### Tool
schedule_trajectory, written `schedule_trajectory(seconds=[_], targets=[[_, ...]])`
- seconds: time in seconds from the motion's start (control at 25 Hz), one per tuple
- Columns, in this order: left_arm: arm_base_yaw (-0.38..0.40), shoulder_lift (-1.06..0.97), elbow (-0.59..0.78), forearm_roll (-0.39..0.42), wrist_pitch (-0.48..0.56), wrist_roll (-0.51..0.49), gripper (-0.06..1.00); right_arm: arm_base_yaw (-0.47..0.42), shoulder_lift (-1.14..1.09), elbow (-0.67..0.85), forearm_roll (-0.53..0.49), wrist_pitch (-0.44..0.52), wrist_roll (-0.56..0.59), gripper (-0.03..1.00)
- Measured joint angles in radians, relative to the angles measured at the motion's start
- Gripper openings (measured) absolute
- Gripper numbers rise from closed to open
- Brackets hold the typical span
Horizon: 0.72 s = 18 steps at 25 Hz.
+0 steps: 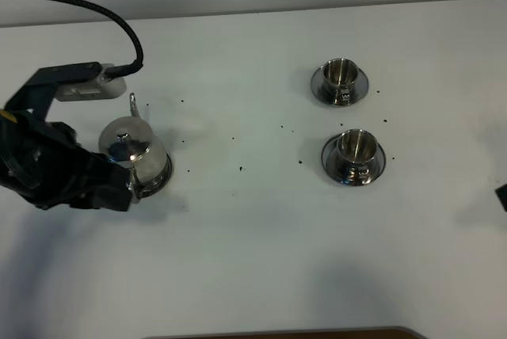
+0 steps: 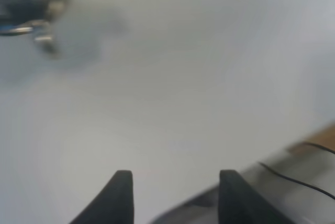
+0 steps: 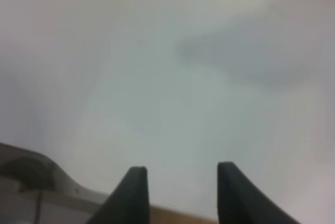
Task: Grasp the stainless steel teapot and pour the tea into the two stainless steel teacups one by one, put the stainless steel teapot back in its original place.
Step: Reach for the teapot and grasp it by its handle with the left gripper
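the stainless steel teapot (image 1: 133, 149) is mirror-bright silver with dark reflections, and so are the 2 stainless steel teacups (image 1: 341, 74) (image 1: 356, 144), their saucers (image 1: 319, 88) (image 1: 331, 163) and the rim of the base disc (image 1: 161, 178). the table (image 1: 261, 236) is plain white, sprinkled with small black specks (image 1: 241, 169), with a brown strip (image 1: 277, 333) at its near edge. the left arm (image 1: 47, 165) is black with a light grey camera housing (image 1: 87, 85) and a black braided cable (image 1: 119, 26), and the left gripper (image 2: 176, 178) and right gripper (image 3: 178, 174) are black.
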Motion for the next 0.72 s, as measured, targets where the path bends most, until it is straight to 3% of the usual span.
schedule_trajectory(seconds=[0.28,0.72], targets=[[0.000,-0.029,0.000,0.167,-0.086,-0.158,0.44,0.000,-0.237,0.108,-0.043,0.102,0.038,0.32],[0.000,-0.030,0.000,0.242,-0.249,-0.247,0.41,0.000,-0.772,0.289,-0.043,0.099,0.040,0.32]])
